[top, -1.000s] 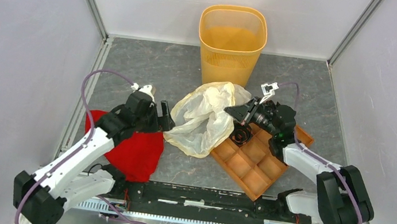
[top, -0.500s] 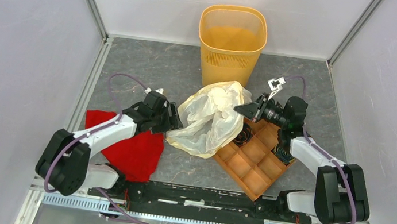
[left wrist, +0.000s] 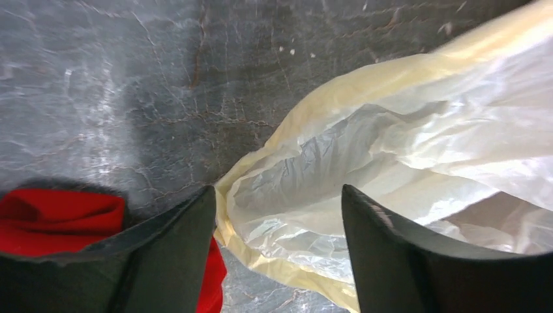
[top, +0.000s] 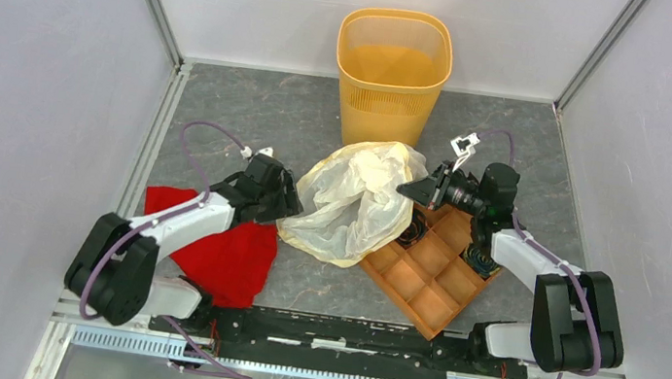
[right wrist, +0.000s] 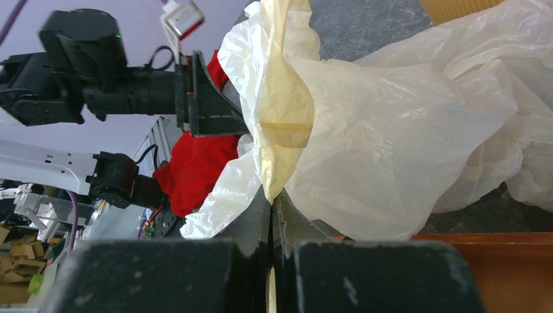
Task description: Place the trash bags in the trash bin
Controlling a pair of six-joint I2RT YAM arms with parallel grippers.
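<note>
Thin, wrinkly, cream-white translucent trash bag (top: 355, 202), yellower along its folded hem, heaped in loose puffs on the grey table (top: 254, 110) between the two sets of fingertips, short of the trash bin (top: 392, 74) and not in it. Tall orange-yellow bin, upright beyond both grippers, rounded-square rim uppermost, fine slits in the tapering wall, just past the bag's far fold. Right gripper (right wrist: 270, 199): pressed fully together on a gathered pleat of film, with sheet fanning out to either side of the fingertips. Left gripper (left wrist: 277, 195): spread wide, the bag's doubled hem and mouth filling the gap between the two black fingers (left wrist: 173, 254), hem against the inner tip of the left-hand one, nothing clamped. From the left wrist only: the mouth gaping just ahead of the fingertips, inner layers showing through, and a corner of red cloth (left wrist: 59, 218) outside the left-hand finger. From the right wrist only: the pinch itself, the orange-brown edge of the compartment tray (right wrist: 424, 242) just below the fingers, and the left gripper beyond the film. From overhead only: the bin's rim, the tray beneath the right gripper with the bag draped over one corner, and the red cloth spread behind the left fingers.
</note>
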